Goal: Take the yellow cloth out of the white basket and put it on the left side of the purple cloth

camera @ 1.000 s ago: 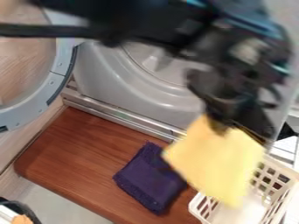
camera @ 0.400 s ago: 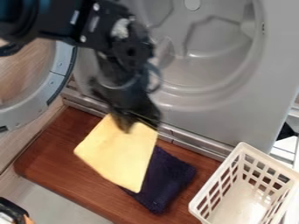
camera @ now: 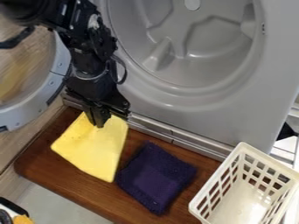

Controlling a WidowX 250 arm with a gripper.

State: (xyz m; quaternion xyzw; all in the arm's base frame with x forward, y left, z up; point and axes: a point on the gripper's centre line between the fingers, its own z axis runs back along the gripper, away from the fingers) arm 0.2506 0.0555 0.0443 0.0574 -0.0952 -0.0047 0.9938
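My gripper is at the left over the brown board, shut on the top edge of the yellow cloth. The cloth hangs from it, spread out, with its lower corner close to the left corner of the purple cloth. Whether the yellow cloth touches the board I cannot tell. The purple cloth lies flat, to the right of the yellow one. At the lower right stands the white basket, with no cloth inside.
The brown board lies below a grey washing machine front with a metal strip along its base. An open round door stands at the left. Black and orange objects sit at the lower left corner.
The gripper has moved left, carrying the yellow cloth from above the basket, past the purple cloth, to its left side. The purple cloth is uncovered now.
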